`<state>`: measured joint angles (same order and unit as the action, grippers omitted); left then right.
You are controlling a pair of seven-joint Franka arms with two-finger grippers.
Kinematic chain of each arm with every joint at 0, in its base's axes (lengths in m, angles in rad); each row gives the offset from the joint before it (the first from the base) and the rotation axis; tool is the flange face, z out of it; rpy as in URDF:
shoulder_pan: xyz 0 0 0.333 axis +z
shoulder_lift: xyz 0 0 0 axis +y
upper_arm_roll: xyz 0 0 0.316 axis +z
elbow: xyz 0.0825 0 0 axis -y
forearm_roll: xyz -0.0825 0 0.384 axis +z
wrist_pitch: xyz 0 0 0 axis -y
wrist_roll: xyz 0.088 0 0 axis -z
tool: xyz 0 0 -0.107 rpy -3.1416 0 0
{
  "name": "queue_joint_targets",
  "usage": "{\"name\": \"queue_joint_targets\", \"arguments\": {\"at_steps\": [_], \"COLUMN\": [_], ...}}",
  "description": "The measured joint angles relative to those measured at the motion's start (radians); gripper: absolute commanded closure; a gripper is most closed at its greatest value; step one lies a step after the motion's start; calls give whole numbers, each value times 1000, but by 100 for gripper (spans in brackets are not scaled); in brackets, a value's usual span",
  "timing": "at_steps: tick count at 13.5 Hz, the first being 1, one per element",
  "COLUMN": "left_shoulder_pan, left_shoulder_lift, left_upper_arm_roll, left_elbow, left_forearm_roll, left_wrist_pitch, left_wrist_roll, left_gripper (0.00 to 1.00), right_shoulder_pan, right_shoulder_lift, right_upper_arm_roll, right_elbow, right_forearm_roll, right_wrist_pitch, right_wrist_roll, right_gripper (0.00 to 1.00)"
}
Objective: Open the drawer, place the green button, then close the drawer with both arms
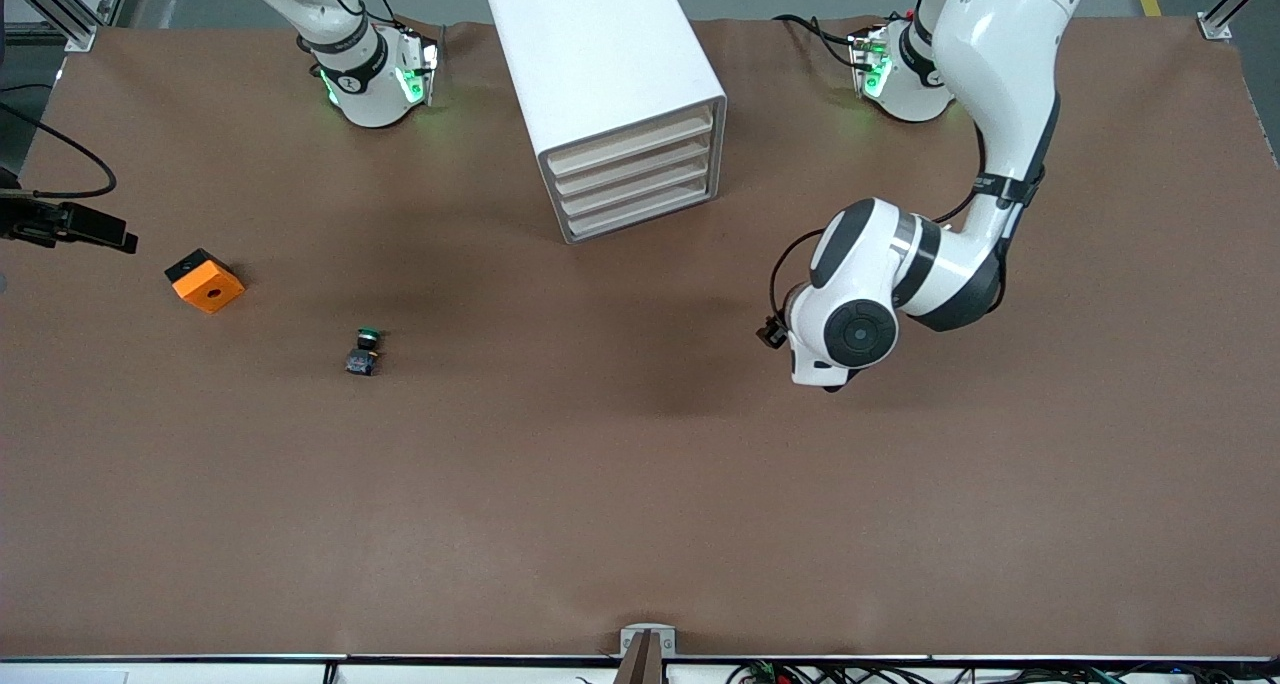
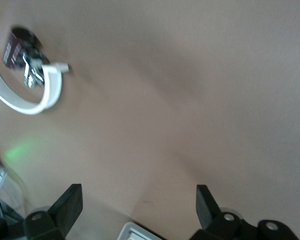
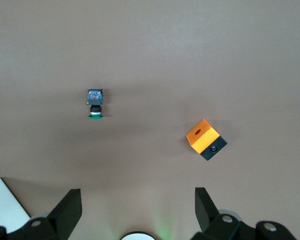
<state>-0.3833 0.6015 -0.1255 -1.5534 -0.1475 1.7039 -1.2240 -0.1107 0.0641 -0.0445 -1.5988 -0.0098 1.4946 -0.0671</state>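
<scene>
Front view: brown table (image 1: 640, 484); white cabinet (image 1: 610, 94) between arm bases, all four drawers (image 1: 635, 182) shut. Button (image 1: 364, 351) on table, nearer camera, toward right arm's end, near orange block (image 1: 205, 281).

Left wrist view: left gripper (image 2: 137, 202) over bare table, fingers (image 2: 70, 200) apart, empty; clip (image 2: 27, 65) with white band.

Right wrist view: right gripper (image 3: 137, 202) above table, fingers (image 3: 70, 202) apart, empty; button (image 3: 95, 102), block (image 3: 205, 139) below.

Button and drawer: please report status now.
Both grippers open, left gripper and right gripper holding nothing. Button on table, untouched. Drawer shut. Nothing in the way.
</scene>
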Motion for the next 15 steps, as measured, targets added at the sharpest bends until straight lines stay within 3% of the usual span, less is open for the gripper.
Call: {"name": "queue_joint_targets", "arguments": {"at_steps": [5, 9, 15], "left_shoulder_pan": [-54, -77, -77], "left_shoulder_lift": [94, 129, 200], "left_upper_arm_roll": [-1, -1, 0], "left_elbow": [0, 2, 8], "left_forearm_roll": [-47, -203, -358], "left_wrist_pitch": [0, -5, -61], "left_wrist_roll": [-194, -321, -536], "left_gripper": [0, 0, 0], "right_shoulder_pan": [-6, -4, 54], "right_shoulder_lift": [0, 1, 1], "right_upper_arm_roll": [-1, 8, 21], "right_elbow": [3, -1, -161], "right_forearm_roll": [74, 87, 90], "right_wrist_pitch": [-2, -2, 181], "right_wrist_roll": [46, 119, 167], "right_gripper": [0, 0, 0]}}
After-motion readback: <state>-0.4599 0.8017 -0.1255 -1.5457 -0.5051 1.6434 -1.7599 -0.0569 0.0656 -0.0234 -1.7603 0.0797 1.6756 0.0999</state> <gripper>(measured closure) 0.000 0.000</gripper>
